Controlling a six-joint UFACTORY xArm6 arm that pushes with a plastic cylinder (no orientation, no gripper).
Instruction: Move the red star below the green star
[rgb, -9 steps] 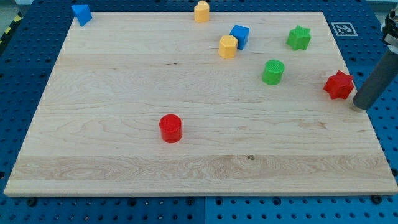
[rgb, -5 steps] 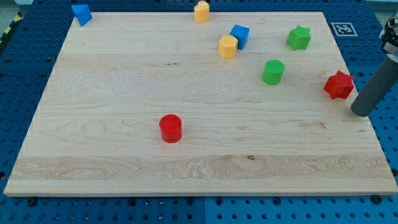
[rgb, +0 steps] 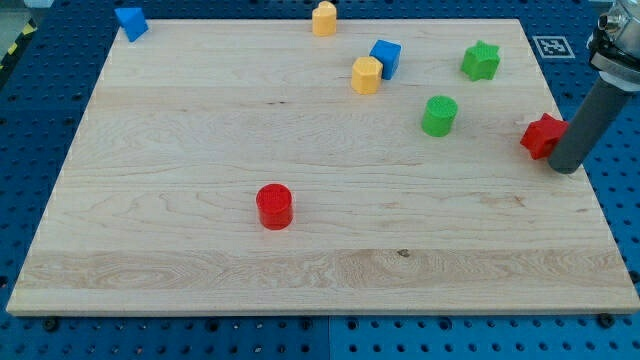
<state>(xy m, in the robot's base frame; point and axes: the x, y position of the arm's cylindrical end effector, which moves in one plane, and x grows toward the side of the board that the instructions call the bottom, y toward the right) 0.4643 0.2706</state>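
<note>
The red star (rgb: 541, 136) lies near the board's right edge, below and to the right of the green star (rgb: 481, 61), which sits near the view's top right. My tip (rgb: 564, 168) is at the red star's lower right, touching or nearly touching it; the rod covers the star's right side.
A green cylinder (rgb: 439, 116) stands left of the red star. A blue cube (rgb: 385, 57) and a yellow block (rgb: 366, 75) lie further left, another yellow block (rgb: 324, 18) at the top edge, a blue block (rgb: 131, 21) at the top left, a red cylinder (rgb: 274, 206) lower left.
My tip has moved left from beside the board's right edge up against the red star's lower right. The red star has barely moved. The other blocks are unchanged.
</note>
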